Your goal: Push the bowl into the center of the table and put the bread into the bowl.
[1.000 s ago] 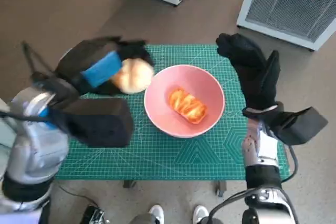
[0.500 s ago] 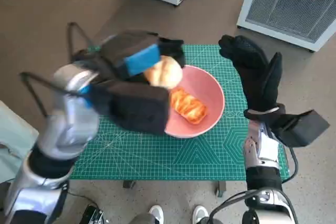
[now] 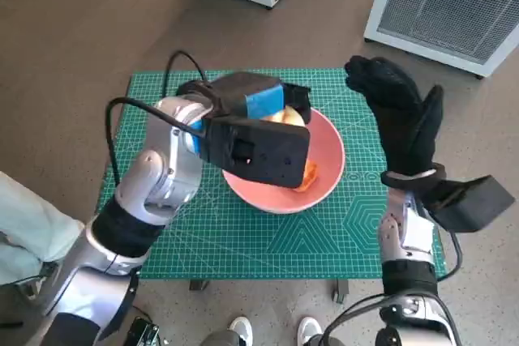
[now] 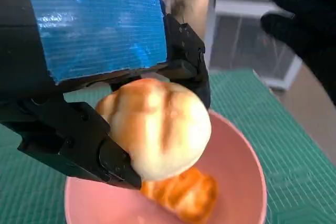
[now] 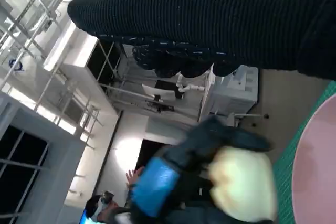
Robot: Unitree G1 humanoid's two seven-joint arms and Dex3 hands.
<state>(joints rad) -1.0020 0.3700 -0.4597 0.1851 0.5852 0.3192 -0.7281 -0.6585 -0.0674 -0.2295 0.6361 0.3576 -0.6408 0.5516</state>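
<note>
1. Left hand (image 3: 259,107), black with blue tape across its back: fingers (image 4: 79,145) clamped round the round pale bread roll (image 4: 157,129), held above the shallow pink plastic bowl (image 3: 328,151).
2. Roll hanging over the bowl's 11 o'clock side in the head view, off the bowl's floor in the left wrist view.
3. Inside the bowl, an orange-glazed twisted pastry (image 4: 184,195), lying below the roll towards 5 o'clock.
4. Right hand (image 3: 397,119), in a black knitted glove: raised at the bowl's 3 o'clock, just beside the rim; fingers together and slightly curled, thumb apart, holding nothing, touching nothing visible.
5. Bowl seated near the middle of the green gridded cutting mat (image 3: 308,237) that covers the small desk.
6. Brown floor (image 3: 73,30) all round the desk; two white slatted units (image 3: 438,6) at 12 and 1 o'clock.
7. A person's white shoe tips (image 3: 243,328) at 6 o'clock below the desk edge.
8. Right wrist view: blurred roll and taped hand, a bright room with shelving behind.
</note>
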